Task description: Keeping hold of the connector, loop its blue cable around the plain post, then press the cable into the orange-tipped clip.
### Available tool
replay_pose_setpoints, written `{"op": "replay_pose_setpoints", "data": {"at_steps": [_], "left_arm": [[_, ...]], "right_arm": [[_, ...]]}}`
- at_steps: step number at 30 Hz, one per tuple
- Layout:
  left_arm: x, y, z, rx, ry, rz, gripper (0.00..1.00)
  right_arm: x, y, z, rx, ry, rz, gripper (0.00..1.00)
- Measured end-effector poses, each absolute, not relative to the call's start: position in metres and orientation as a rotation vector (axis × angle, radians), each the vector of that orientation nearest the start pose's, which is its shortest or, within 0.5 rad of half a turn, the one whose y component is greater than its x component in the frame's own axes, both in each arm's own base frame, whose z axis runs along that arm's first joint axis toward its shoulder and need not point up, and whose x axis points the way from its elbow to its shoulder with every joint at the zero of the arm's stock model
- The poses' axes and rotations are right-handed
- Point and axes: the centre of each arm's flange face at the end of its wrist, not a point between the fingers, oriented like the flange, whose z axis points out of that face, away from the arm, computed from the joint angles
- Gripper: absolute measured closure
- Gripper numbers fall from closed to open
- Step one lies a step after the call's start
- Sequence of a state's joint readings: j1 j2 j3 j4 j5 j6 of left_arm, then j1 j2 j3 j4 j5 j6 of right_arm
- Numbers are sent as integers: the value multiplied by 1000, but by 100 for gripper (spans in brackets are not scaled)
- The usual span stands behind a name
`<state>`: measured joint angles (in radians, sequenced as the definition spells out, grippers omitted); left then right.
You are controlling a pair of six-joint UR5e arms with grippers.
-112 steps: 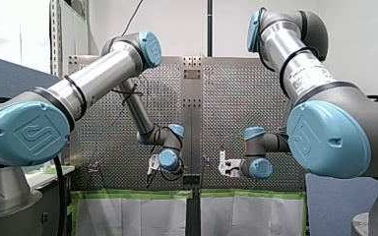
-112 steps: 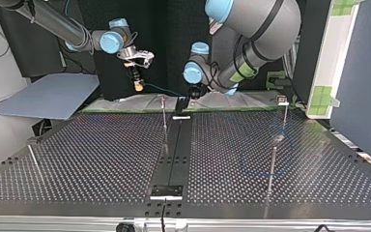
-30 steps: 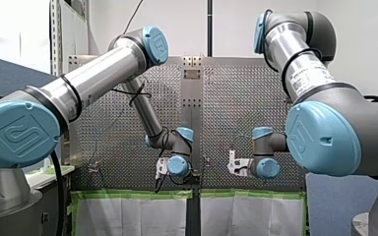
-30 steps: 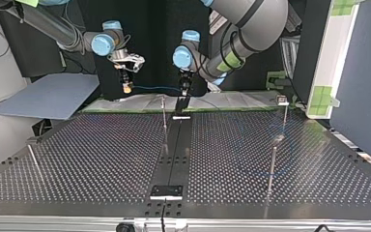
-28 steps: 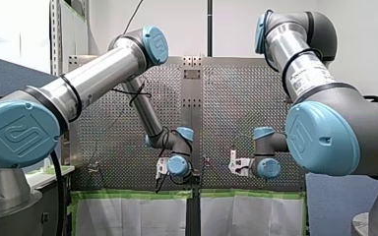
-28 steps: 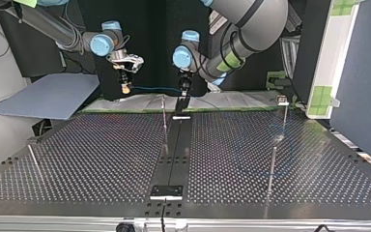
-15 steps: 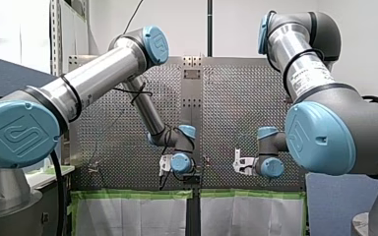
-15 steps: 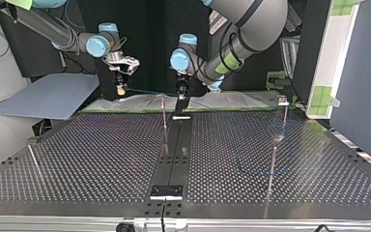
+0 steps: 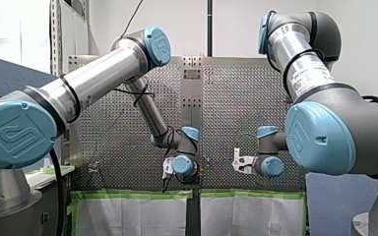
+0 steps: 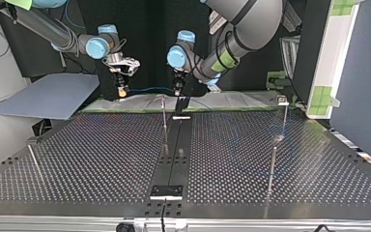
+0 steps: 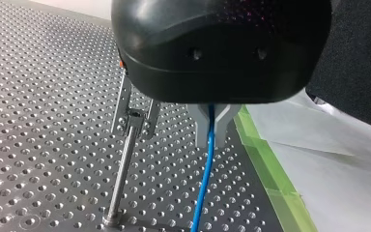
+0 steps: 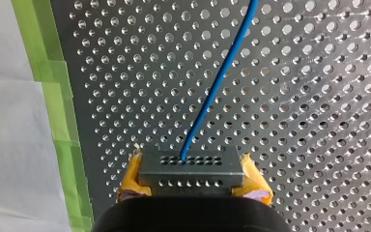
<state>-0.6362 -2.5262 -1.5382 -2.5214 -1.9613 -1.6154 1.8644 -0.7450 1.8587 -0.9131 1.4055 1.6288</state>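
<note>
Half expected a slip: saw right gripper's (image 10: 121,89) jaws clenched on connector (image 12: 191,170), left gripper's (image 11: 211,133) clamped on blue cable (image 11: 200,193) beside orange-tipped clip (image 11: 134,116), span between apt to yank taut.

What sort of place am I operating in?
Probably a robotics test cell: perforated table, thin posts, green tape edging; my right gripper holds a connector, my left gripper its blue cable.

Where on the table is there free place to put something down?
In the top view, the table is bare between the leaning rod at its left and the black middle strip. The far edge is crowded: my right gripper, my left gripper, blue cable, thin post.
</note>
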Motion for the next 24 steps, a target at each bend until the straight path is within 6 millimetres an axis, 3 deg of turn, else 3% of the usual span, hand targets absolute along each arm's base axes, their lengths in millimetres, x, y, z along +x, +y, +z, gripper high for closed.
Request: {"op": "replay_pose_setpoints", "data": {"at_steps": [13, 24], "left_arm": [[470, -463, -24, 281, 1818, -142, 100], [475, -470, -25, 290, 1822, -182, 100]], "right_arm": [[295, -500, -20, 1655, -1193, 1423, 100], [298, -500, -19, 1669, -1179, 1443, 100]]}}
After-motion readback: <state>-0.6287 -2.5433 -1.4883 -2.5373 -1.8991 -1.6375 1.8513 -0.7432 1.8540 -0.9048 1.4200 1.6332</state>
